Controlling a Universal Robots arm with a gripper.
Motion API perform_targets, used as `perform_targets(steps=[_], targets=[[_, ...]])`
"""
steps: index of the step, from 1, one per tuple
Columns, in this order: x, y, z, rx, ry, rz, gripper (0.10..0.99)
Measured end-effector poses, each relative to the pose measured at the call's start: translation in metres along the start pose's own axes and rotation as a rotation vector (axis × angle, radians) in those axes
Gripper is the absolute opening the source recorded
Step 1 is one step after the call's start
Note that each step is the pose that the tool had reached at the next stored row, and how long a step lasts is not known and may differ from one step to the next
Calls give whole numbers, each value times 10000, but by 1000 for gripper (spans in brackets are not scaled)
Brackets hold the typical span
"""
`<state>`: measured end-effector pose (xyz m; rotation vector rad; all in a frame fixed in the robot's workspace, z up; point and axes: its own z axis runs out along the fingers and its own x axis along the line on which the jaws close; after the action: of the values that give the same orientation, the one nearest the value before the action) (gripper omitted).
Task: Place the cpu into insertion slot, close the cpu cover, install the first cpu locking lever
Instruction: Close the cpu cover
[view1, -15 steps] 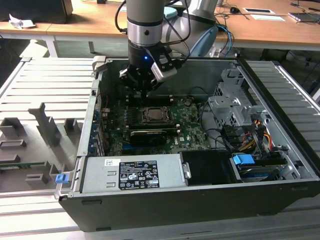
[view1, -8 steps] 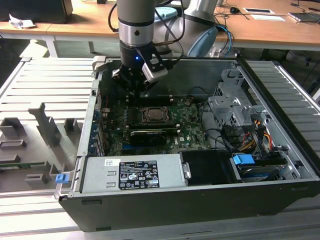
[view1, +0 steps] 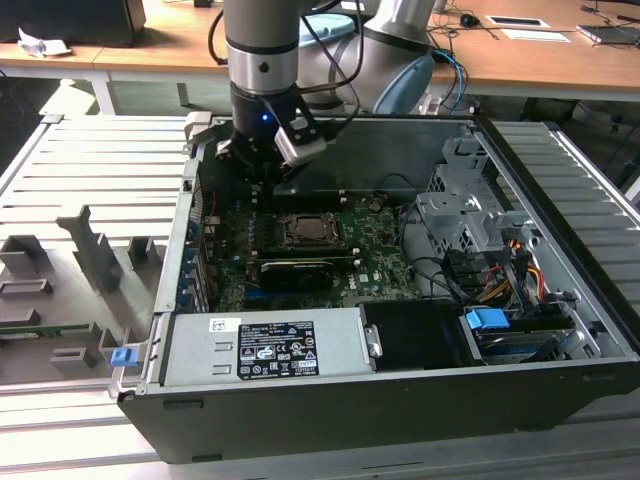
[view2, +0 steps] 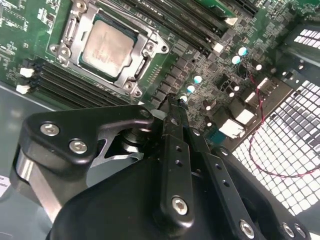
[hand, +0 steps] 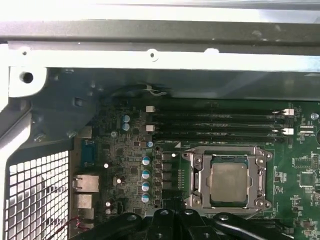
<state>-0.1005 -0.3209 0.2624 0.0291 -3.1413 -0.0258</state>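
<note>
The cpu (hand: 229, 182) (view2: 106, 44) lies in its socket on the green motherboard (view1: 380, 262), its dull silver top showing through the window of the cpu cover (hand: 199, 175) (view2: 75, 37). The grey frame lies flat around the chip. In the exterior view the socket (view1: 312, 231) sits mid-board, and my gripper (view1: 258, 176) hangs above the board just beyond the socket, toward the exterior view's left. In both wrist views the black fingers (view2: 174, 145) meet at the gripper (view2: 172, 102) (hand: 175, 217), shut on nothing, a short way off the socket's edge.
The open computer case (view1: 560, 400) walls in the board. Memory slots (hand: 215, 125) run beside the socket. A power supply (view1: 265, 345) lies along the near side, drive cages and cables (view1: 480, 250) on the exterior view's right. A perforated rear panel (hand: 35, 195) stands close to the gripper.
</note>
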Motion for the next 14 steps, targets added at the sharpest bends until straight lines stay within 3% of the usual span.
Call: perform_targets(steps=[7, 14], targets=[[53, 74, 21, -46, -1, 1, 106], [84, 226, 57, -75, -2, 0, 106]])
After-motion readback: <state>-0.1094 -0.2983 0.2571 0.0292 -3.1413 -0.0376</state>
